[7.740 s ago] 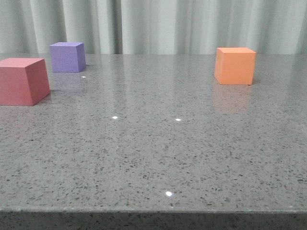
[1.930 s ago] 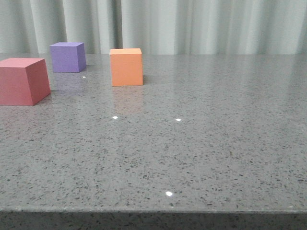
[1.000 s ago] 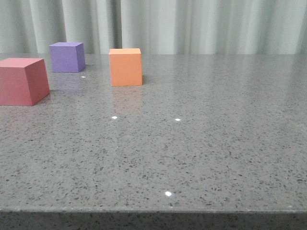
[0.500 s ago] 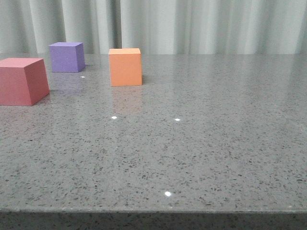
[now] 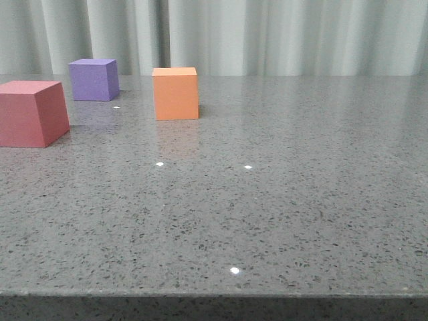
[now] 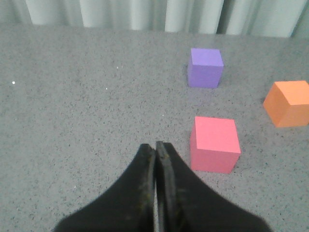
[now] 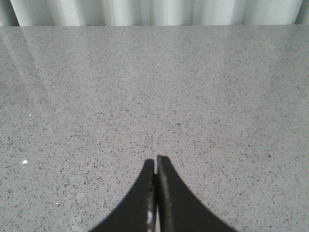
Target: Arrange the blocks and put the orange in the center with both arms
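Glossy speckled stone table (image 5: 281, 214), matte blocks (image 5: 175, 93)

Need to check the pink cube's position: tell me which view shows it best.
Left wrist view: the pink cube sits whole, seen from above, just beyond the shut left gripper. The front view crops it at the frame's left edge; the right wrist view misses it.

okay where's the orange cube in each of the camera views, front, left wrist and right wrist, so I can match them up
Front view: the orange cube stands left of centre, far back on the table, right of the purple cube.
Left wrist view: the orange cube is at the picture's right edge, apart from the pink cube.
Right wrist view: not in it; only bare table shows.
Shared landmark: the purple cube, which appears in the front and left wrist views.
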Tool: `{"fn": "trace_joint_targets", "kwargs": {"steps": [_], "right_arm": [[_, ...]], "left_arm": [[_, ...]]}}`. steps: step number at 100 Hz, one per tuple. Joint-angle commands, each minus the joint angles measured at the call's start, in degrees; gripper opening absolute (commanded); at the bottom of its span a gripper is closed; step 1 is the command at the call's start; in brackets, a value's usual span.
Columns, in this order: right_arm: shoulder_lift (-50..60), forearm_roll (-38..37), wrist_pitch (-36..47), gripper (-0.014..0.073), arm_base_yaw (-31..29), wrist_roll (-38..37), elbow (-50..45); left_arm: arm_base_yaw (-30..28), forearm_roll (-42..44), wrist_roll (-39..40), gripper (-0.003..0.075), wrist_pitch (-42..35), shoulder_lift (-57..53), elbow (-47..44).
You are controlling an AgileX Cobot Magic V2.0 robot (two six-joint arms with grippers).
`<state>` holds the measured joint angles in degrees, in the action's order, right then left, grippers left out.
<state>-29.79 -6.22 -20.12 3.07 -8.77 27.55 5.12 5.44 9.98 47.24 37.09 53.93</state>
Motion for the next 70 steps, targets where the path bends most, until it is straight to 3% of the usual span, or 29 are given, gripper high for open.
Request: {"fn": "trace_joint_targets", "kwargs": {"steps": [1, 52, 62, 70], "right_arm": [[-0.06, -0.97, 4.44, -0.0067, -0.49, 0.22, 1.57], [-0.06, -0.97, 4.44, -0.0067, -0.49, 0.22, 1.57], [-0.06, -0.97, 4.44, -0.0067, -0.49, 0.22, 1.57], [-0.06, -0.97, 4.44, -0.0067, -0.49, 0.22, 1.57]], "left_arm": [[-0.18, 0.35, 0.51, -0.0019, -0.13, 3.00, 3.96], [-0.18, 1.25, 0.51, -0.0013, 2.40, 6.41, 4.12], [-0.18, 1.25, 0.51, 0.0072, 2.40, 6.41, 4.12], [-0.18, 1.25, 0.51, 0.0253, 2.40, 6.41, 4.12]]}}
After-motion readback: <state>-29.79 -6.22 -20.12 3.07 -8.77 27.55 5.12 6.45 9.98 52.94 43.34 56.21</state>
